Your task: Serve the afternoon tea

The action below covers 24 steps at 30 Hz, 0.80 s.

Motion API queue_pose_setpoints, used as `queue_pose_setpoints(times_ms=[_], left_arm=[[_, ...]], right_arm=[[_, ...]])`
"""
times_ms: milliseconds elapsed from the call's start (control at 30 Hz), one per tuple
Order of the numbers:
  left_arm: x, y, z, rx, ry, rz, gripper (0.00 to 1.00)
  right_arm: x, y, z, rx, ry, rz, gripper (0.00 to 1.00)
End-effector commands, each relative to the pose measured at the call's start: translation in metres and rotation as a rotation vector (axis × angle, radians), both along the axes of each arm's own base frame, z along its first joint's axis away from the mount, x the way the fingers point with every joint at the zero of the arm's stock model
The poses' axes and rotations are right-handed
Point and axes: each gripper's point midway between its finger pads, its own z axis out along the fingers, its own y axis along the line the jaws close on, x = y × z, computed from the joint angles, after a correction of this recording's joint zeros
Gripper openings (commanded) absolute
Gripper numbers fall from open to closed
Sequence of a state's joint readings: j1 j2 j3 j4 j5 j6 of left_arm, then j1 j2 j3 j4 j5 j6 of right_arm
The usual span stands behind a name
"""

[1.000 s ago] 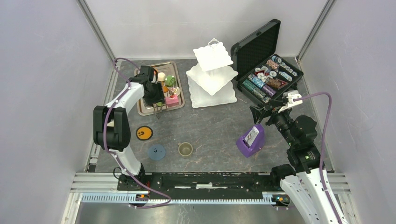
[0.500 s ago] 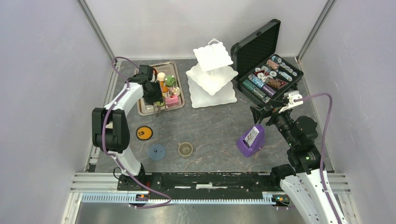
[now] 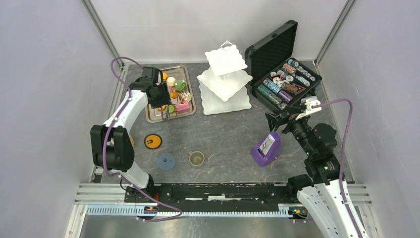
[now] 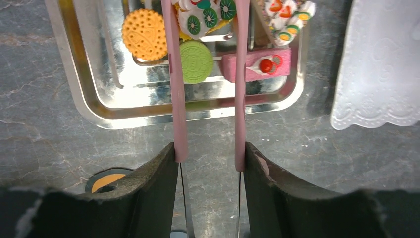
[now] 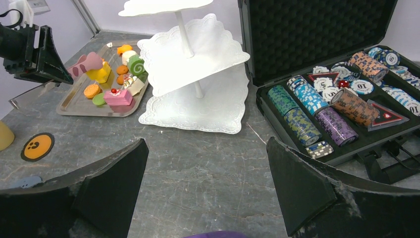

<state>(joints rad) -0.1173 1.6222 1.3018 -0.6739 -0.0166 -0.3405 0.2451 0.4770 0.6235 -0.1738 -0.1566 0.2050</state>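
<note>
My left gripper (image 4: 210, 153) is shut on pink tongs (image 4: 176, 99), pressing their two arms inward over the silver tray (image 4: 89, 99). The tong tips pinch a yellow cake topped with kiwi slices (image 4: 205, 17). An orange cookie (image 4: 144, 33), a green cookie (image 4: 196, 61) and a pink cake slice (image 4: 262, 64) lie on the tray below. The white three-tier stand (image 3: 225, 82) is right of the tray. An olive cup (image 3: 196, 158), an orange coaster (image 3: 153, 141) and a blue coaster (image 3: 166, 161) sit near the front. My right gripper (image 5: 208, 163) hangs open and empty.
The open black case of poker chips (image 3: 285, 79) stands at the back right. A purple card holder (image 3: 266, 148) sits just under my right gripper. A yellow mug (image 5: 4, 135) shows at the far left edge of the right wrist view.
My left gripper has squeezed the tongs narrower, and the left arm has risen a little over the tray. The right arm has not moved.
</note>
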Motion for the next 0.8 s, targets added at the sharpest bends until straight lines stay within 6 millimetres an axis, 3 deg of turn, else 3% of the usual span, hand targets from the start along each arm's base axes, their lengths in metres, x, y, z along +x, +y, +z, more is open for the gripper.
queue_pose_setpoints(times_ms=[0, 167, 400, 767], left_arm=[[0.001, -0.018, 0.041, -0.076, -0.120, -0.066, 0.26], [-0.013, -0.040, 0.061, -0.102, -0.170, -0.143, 0.27], [-0.037, -0.077, 0.074, -0.104, -0.225, -0.261, 0.27], [-0.057, -0.135, 0.068, -0.090, -0.302, -0.360, 0.27]], right_arm=[[0.000, -0.001, 0.013, 0.008, -0.036, -0.003, 0.98], [-0.001, -0.003, 0.016, 0.006, -0.042, -0.012, 0.98], [-0.002, -0.005, 0.017, 0.004, -0.047, -0.025, 0.98], [-0.006, -0.008, 0.020, 0.004, -0.055, -0.036, 0.98]])
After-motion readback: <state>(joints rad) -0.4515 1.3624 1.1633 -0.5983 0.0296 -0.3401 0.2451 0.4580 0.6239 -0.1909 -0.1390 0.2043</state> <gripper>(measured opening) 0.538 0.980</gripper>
